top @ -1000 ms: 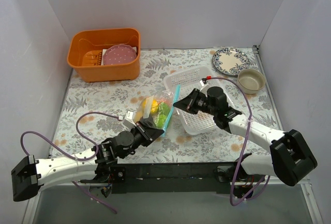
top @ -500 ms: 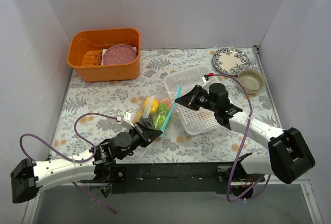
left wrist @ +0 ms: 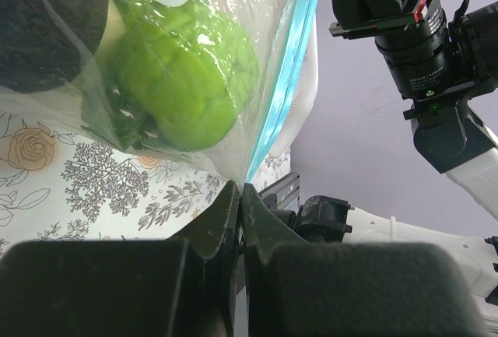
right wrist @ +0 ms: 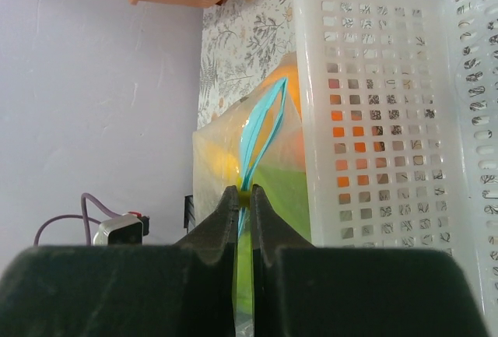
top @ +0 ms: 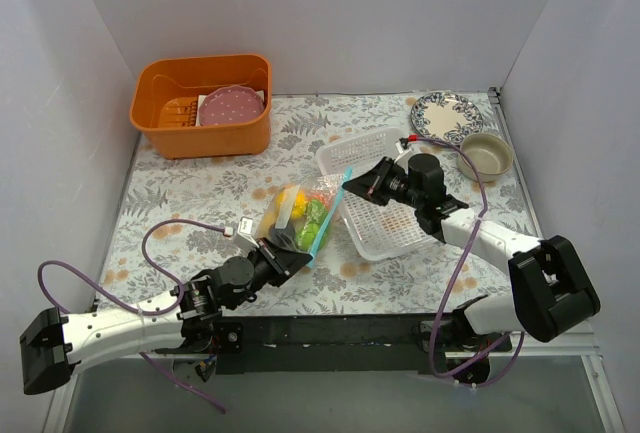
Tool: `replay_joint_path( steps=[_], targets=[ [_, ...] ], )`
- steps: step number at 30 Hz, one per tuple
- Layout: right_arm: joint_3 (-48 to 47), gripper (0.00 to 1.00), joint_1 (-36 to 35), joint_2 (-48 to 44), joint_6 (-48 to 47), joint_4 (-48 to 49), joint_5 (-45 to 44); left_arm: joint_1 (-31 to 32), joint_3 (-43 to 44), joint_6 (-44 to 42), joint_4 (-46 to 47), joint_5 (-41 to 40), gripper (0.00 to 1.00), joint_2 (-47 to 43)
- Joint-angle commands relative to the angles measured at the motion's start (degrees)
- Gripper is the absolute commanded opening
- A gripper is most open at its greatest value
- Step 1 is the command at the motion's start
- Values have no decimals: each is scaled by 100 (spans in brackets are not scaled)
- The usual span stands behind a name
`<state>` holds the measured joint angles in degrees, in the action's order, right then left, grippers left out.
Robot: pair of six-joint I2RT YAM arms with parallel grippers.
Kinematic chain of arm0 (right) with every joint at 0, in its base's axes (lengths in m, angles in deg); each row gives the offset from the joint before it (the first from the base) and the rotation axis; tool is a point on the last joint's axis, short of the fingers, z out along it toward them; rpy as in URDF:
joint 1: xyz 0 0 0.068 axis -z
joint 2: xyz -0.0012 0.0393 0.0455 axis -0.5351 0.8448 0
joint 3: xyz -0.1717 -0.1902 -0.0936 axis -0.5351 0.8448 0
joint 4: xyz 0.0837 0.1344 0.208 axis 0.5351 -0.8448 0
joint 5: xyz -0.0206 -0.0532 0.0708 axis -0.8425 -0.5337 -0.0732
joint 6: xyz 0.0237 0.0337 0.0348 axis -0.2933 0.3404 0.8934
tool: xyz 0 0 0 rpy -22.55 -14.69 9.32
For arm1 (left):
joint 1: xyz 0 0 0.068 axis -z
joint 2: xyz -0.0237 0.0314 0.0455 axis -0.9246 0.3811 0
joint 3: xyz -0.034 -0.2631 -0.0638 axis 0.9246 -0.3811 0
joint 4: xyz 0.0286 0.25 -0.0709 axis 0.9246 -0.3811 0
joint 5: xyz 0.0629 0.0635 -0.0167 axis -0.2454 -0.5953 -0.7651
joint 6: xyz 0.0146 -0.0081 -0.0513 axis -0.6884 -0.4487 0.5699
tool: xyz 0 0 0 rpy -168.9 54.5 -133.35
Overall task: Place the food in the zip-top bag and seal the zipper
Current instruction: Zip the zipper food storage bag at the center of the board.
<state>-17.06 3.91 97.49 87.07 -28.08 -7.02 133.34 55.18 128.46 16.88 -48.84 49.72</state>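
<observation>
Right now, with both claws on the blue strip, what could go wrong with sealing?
The zipper gapes in a loop beyond the right claw; sliding off its track could leave it unsealed. The left claw pinches only the strip's end corner, so it might slip. The bag lies against the white basket, which could snag it.

The white basket stands just right of the bag, hemming that side; bare desk lies open leftward.
</observation>
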Motion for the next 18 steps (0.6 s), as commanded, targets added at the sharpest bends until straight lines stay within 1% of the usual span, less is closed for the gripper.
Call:
replay_joint_path(
  steps=[1,18],
  targets=[
    [-425,9,278,114,-100,697,-268,45,-98,191,-400,18,0,-145],
    [-821,9,603,676,-232,908,40,45,-72,148,-523,19,0,-197]
  ],
)
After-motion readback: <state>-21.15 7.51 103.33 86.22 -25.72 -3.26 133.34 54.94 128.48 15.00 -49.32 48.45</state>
